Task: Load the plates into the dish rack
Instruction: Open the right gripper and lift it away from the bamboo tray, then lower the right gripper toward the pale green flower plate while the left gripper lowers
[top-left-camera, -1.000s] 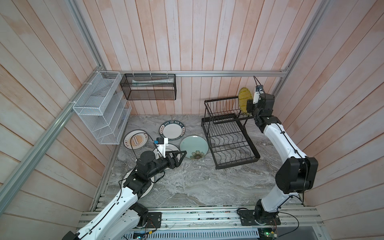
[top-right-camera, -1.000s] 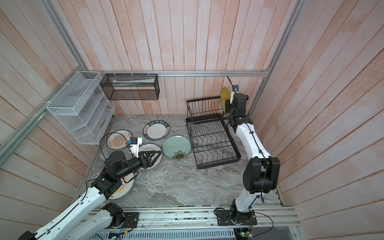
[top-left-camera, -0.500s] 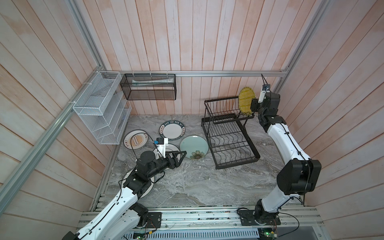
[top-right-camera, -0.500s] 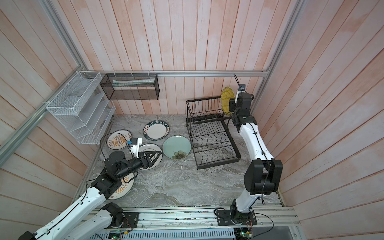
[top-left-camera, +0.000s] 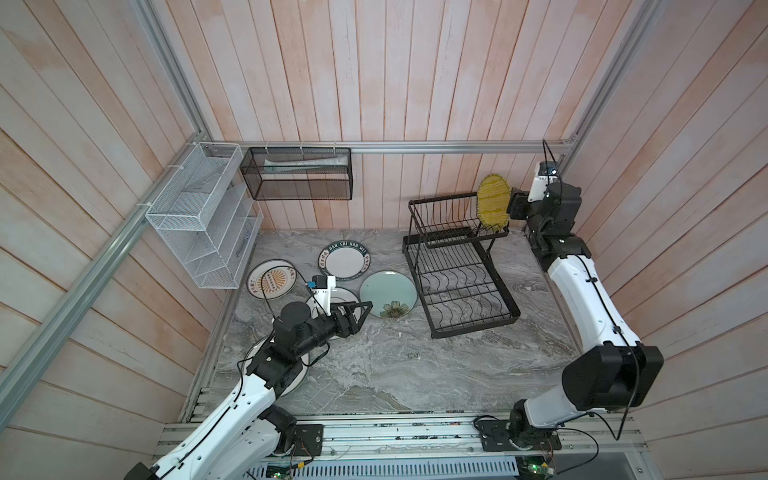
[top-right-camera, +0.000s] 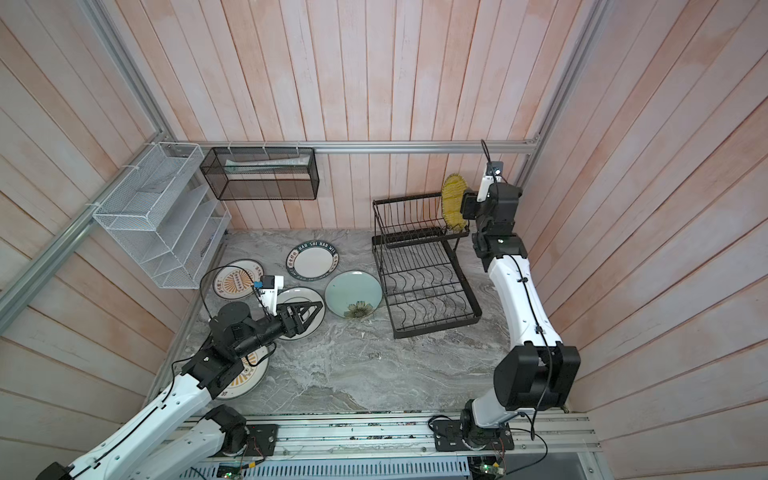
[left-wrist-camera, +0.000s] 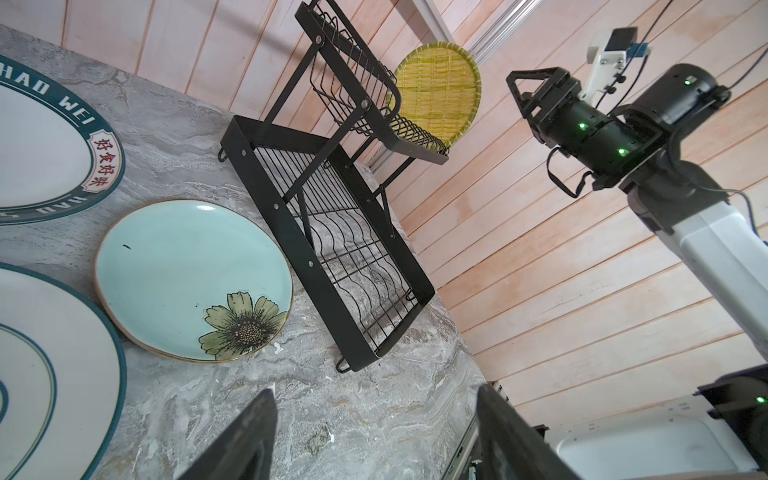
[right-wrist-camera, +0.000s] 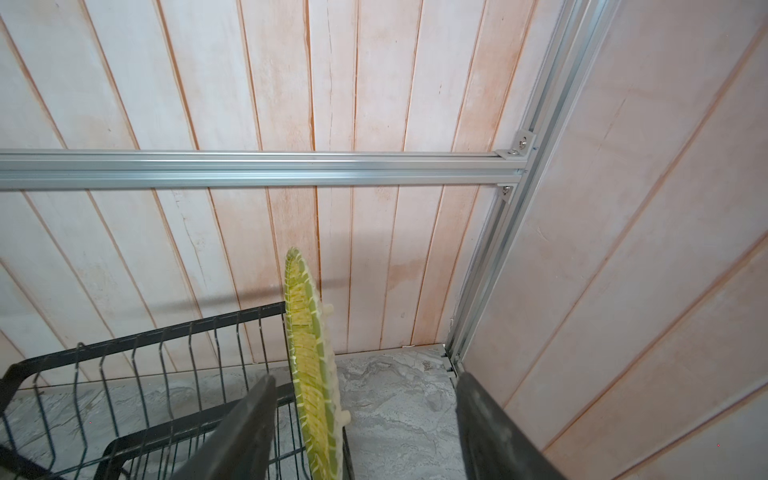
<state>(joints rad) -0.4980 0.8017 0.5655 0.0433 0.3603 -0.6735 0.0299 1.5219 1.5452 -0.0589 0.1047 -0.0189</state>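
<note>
Marble tabletop (left-wrist-camera: 365, 415), plate (left-wrist-camera: 33, 145) lettered "HAO WEI"

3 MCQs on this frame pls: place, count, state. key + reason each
1. Where is the yellow woven-look round plate?
A) upright in the black wire dish rack's upper basket
B) lying flat under that rack
C) in the white mesh shelf

2. How many round plates lie flat on the grey marble tabletop?
A) three
B) five
C) six

3. The right gripper is:
A) shut on the yellow plate
B) shut on a rack wire
C) open, clear of the plate

Key: 1 A, it stands on edge in the basket's slots. 2 B, four lie beside the rack, a fifth partly under the left arm. 3 C, fingers apart, gap to the plate.
</note>
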